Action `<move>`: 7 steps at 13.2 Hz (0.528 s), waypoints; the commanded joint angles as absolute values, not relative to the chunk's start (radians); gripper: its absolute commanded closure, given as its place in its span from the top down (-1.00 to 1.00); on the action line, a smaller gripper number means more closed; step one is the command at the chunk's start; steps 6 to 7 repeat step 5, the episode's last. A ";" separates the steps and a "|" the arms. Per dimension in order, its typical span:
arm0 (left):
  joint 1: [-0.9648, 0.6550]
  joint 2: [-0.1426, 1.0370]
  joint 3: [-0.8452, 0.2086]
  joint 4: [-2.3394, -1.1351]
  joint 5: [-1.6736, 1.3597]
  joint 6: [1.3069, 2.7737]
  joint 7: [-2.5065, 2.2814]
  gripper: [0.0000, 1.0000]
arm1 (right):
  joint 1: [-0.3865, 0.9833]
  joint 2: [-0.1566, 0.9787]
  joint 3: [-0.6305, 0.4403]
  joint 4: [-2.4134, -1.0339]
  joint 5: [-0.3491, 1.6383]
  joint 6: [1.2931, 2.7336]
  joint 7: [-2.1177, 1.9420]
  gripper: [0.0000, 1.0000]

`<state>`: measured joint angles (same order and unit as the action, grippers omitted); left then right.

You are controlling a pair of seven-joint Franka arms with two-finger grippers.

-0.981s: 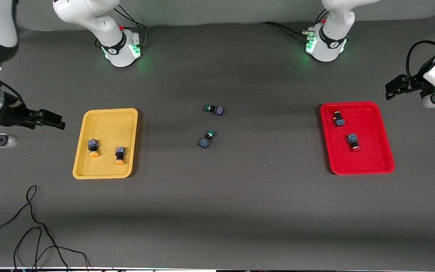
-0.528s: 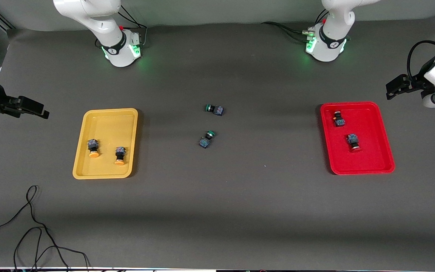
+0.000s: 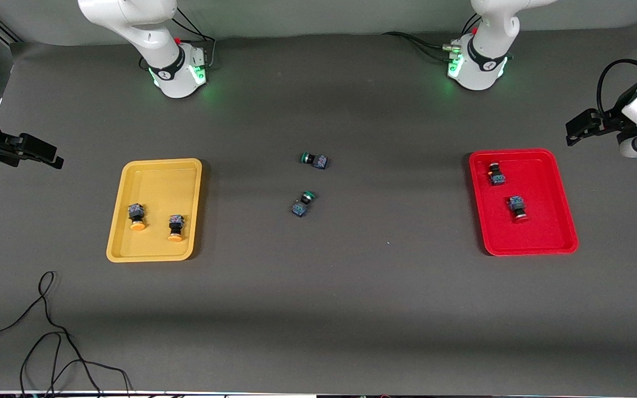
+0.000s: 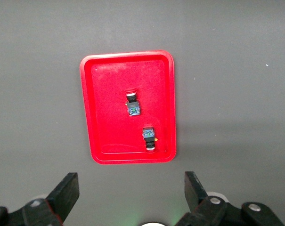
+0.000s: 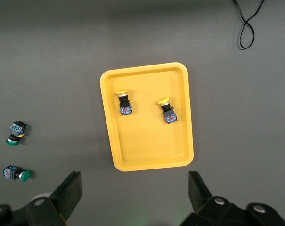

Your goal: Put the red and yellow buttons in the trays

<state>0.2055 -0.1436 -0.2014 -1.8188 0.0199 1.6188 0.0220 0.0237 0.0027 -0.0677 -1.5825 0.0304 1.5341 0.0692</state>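
Two orange-yellow-capped push-button switches in yellow plastic tray, two red-capped push-button switches in red plastic tray; left gripper and right gripper spread wide, empty, above table ends.

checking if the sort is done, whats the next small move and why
Probably none beyond parking both arms: both yellow buttons lie in the yellow tray, both red buttons in the red tray. Left end effector and right end effector are open, empty.
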 commanded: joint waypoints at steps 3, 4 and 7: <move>0.209 -0.149 -0.199 -1.810 0.015 1.597 0.041 1.00 | 0.020 -0.018 -0.063 -1.605 0.006 1.543 0.052 1.00; 0.209 -0.149 -0.199 -1.810 0.015 1.597 0.041 1.00 | 0.020 -0.018 -0.063 -1.605 0.006 1.543 0.051 1.00; 0.209 -0.147 -0.199 -1.812 0.015 1.598 0.041 1.00 | 0.020 -0.017 -0.063 -1.603 -0.006 1.543 0.048 1.00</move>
